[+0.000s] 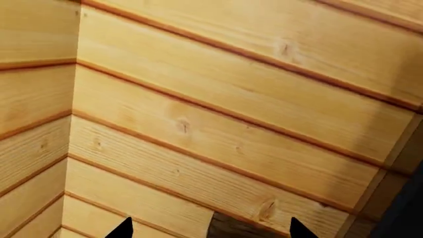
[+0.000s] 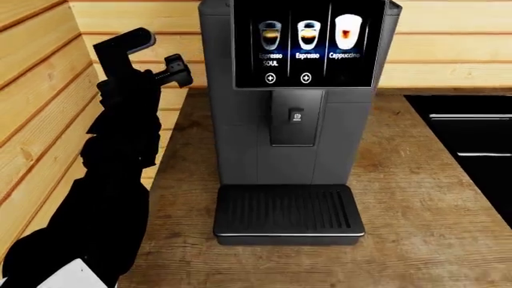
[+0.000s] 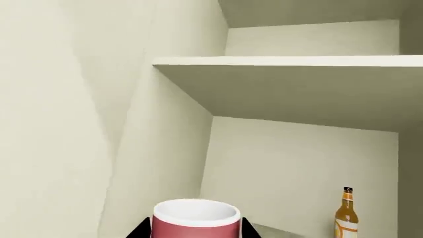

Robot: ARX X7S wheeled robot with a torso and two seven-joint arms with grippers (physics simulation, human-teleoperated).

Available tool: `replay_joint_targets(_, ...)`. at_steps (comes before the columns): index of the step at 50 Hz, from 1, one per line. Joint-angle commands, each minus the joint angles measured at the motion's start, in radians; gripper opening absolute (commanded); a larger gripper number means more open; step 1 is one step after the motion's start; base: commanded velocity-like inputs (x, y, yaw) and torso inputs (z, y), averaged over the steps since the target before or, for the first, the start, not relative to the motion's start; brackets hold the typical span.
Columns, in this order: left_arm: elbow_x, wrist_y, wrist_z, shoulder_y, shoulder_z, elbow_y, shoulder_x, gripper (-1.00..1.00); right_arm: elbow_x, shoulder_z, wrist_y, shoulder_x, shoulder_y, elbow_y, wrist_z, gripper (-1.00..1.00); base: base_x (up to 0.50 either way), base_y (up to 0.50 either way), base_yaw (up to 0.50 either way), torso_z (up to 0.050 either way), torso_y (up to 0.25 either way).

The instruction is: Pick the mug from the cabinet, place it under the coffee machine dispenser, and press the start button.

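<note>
The plank wall (image 1: 225, 124) of pale wood fills the left wrist view and also runs behind and along the left of the wooden counter (image 2: 416, 198) in the head view. On that counter stands the tall dark-grey coffee machine (image 2: 248, 138), screen lit with drink icons, well back from the near edge, with bare wood to its right up to a black inset surface (image 2: 472, 138). The left arm (image 2: 120, 156) rises at the left, close to the wall. The cream cabinet (image 3: 132, 124) has a shelf (image 3: 290, 62) overhead and open room below. The black drip tray (image 2: 288, 210) lies bare under the coffee machine dispenser (image 2: 296, 117). The mug (image 3: 195, 220) stands upright in the cabinet between the right gripper (image 3: 193, 230)'s fingers; whether they clamp it I cannot tell. An orange bottle (image 3: 345, 215) stands well apart. The left gripper (image 1: 210, 229)'s tips are spread.
</note>
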Motion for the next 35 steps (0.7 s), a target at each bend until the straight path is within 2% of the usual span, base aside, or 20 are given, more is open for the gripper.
replay_joint_targets(1,-0.005,0.002,-0.001,0.0,-0.018,0.0,-0.002,1.0,0.011,0.014,0.027,-0.009,0.003,-0.032,0.012,-1.0,-0.5,0.14,0.0,0.0,0.0)
replay_joint_targets(19,0.004,0.004,-0.003,0.001,-0.012,0.0,-0.001,1.0,0.023,0.021,0.04,-0.005,-0.027,-0.07,0.033,-1.0,-0.5,0.3,0.0,0.0,0.0)
replay_joint_targets(28,0.007,0.006,-0.001,0.001,-0.002,0.0,0.0,1.0,0.055,0.044,0.039,0.025,-0.04,-0.124,0.076,-1.0,-0.01,0.06,0.0,0.0,0.0)
replay_joint_targets(35,0.006,0.005,0.001,0.001,0.004,0.0,0.001,1.0,0.152,0.059,0.057,0.049,-0.012,-0.199,0.172,-1.0,0.0,0.0,0.0,0.0,0.0)
